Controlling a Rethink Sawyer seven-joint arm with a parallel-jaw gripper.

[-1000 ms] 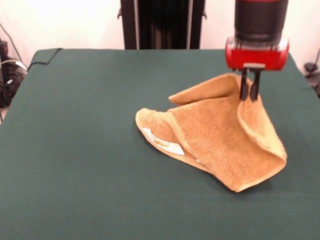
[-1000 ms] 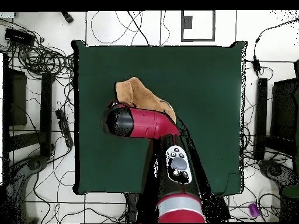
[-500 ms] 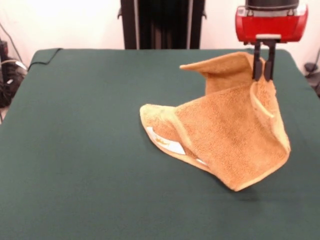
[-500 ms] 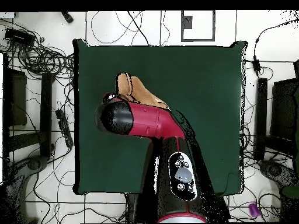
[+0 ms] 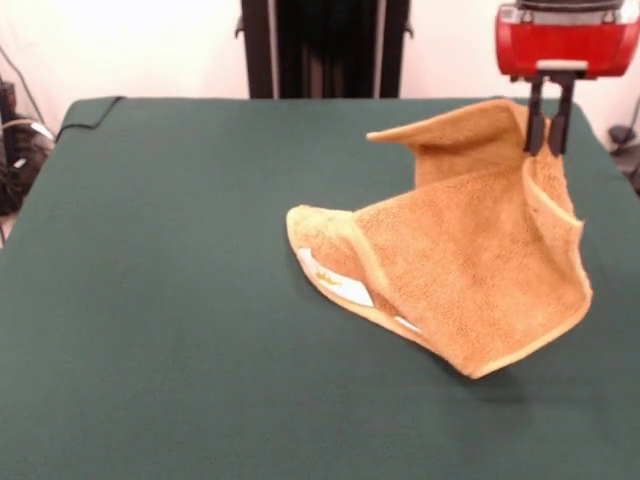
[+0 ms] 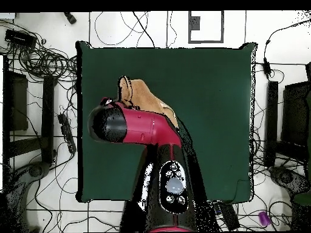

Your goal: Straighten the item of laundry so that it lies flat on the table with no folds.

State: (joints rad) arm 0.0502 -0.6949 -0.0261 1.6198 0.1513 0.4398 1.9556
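Front view: gripper, clamped on one raised corner of towel. Towel hangs below and toward the label end, which rests folded on green bench; long axis slopes from gripper down to label.

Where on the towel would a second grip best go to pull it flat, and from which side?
Probably the folded-under corner by the white label, from the side away from the gripper, which is shut on the towel at its raised edge. That end lies doubled on the table.
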